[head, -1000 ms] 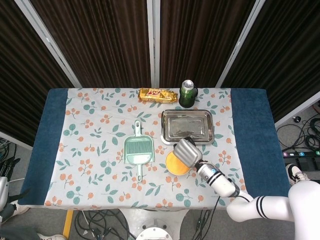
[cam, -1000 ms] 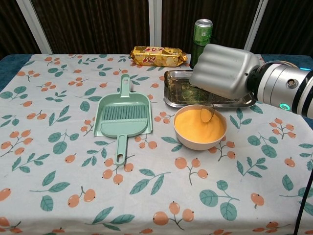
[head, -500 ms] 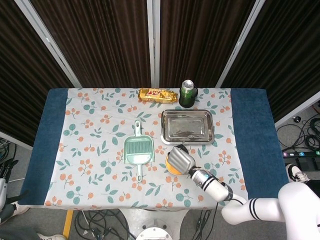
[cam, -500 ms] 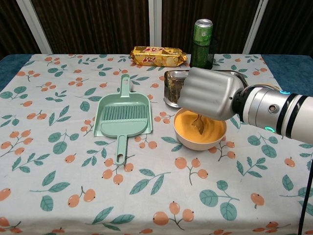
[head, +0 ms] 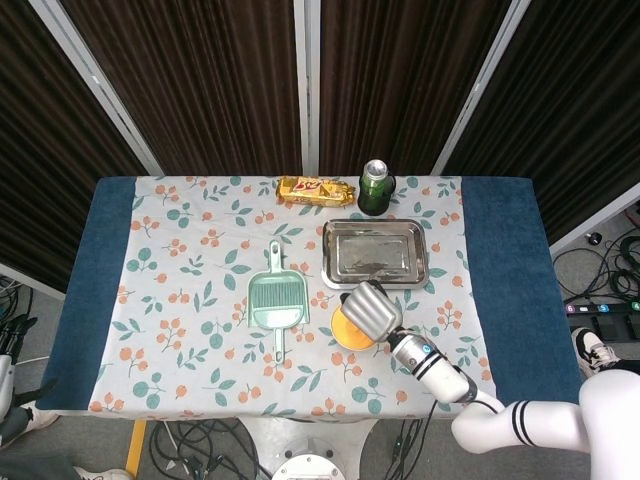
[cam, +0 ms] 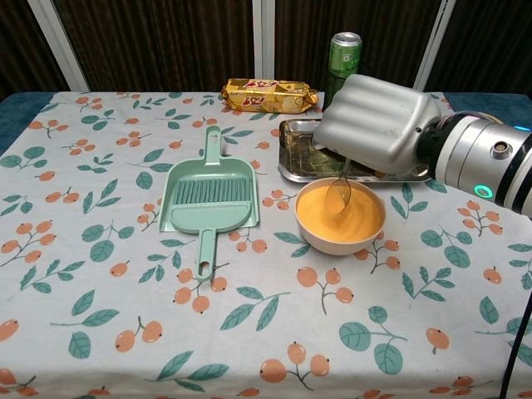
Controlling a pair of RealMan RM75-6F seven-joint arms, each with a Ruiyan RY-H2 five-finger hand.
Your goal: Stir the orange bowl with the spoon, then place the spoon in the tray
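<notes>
Stirring is under way: the right hand (cam: 378, 125) holds the spoon (cam: 338, 193) with fingers closed over its handle, above the orange bowl (cam: 340, 217), the spoon's tip dipped into the orange contents near the middle. Half a second ago the hand sat lower and further left, nearly covering the bowl; a second ago it was up and to the right, much as now. That back-and-forth suggests a full stirring sweep. How deep the tip sits is hard to tell. The tray (cam: 293, 156) lies just behind the bowl, ready for the spoon. The left hand shows only at the left edge of the head view.
</notes>
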